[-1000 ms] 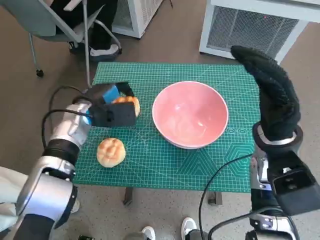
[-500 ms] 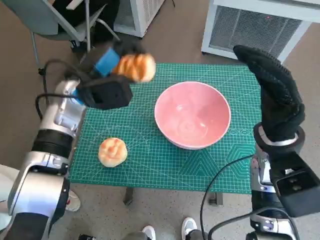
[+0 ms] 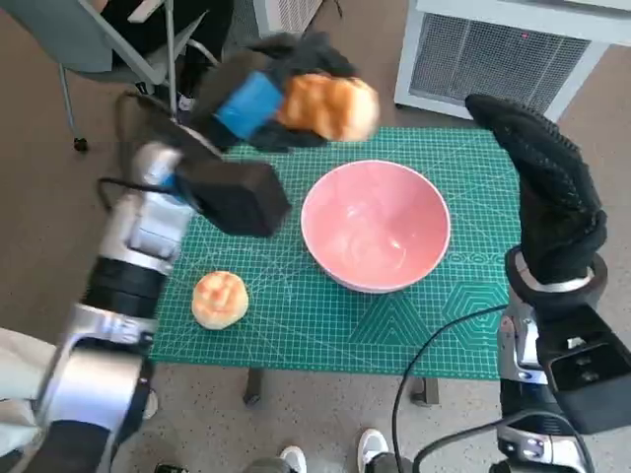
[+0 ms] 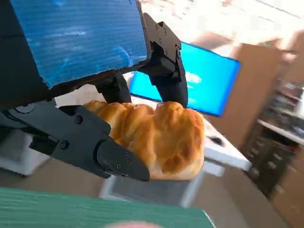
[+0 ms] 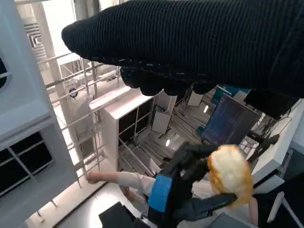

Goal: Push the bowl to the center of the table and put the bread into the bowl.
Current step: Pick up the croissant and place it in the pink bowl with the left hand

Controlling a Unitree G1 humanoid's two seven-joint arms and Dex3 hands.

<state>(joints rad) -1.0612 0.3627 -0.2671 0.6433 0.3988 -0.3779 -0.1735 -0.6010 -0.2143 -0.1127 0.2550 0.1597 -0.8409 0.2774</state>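
Note:
My left hand (image 3: 266,99) holds a golden bread roll (image 3: 328,105) high above the table, just beyond the far left rim of the pink bowl (image 3: 376,226). The left wrist view shows the roll (image 4: 152,137) clamped between the black fingers (image 4: 102,147). The bowl stands empty near the middle of the green mat (image 3: 296,315). A second roll (image 3: 219,299) lies on the mat near its front left corner. My gloved right hand (image 3: 547,187) is raised at the bowl's right, fingers straight, holding nothing. The right wrist view catches the left hand (image 5: 183,190) with the roll (image 5: 230,173).
A chair (image 3: 108,39) with a seated person's feet stands beyond the table's far left corner. White grilled units (image 3: 503,54) sit on the floor behind the table. Cables hang below the front edge, and a person's shoes (image 3: 330,453) show there.
My left hand has lifted the roll up and carried it to the right, from the mat's left side to above the bowl's far left rim. The right hand has stayed put.

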